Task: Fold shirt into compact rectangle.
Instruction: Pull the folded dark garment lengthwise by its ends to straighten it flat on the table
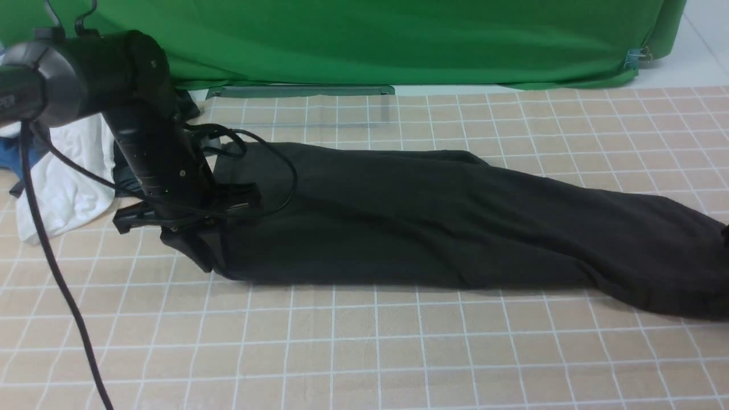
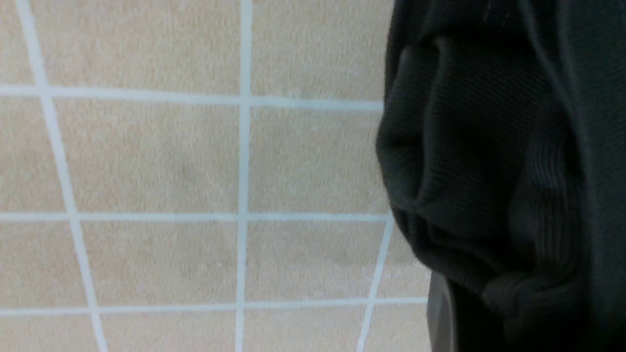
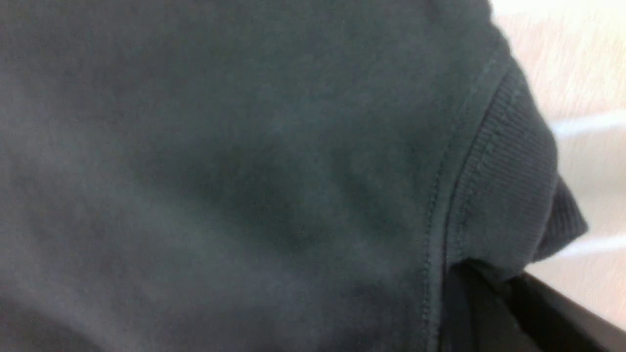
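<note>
Gridded tabletop is bearing the shirt; left hand is pinching its nine-o'clock end, right hand its three-o'clock end.

the shirt is plain black, dark charcoal where light catches it; up close its band shows fine ribbing and a stitched seam. the table under it is sandy beige, crossed by a white grid of squares. at twelve o'clock hangs a solid bright green backdrop, with a small blue clip toward two o'clock. at nine o'clock lie a white garment and a bit of blue cloth. the left arm is glossy black with a grey joint cap, its cable black.
</note>
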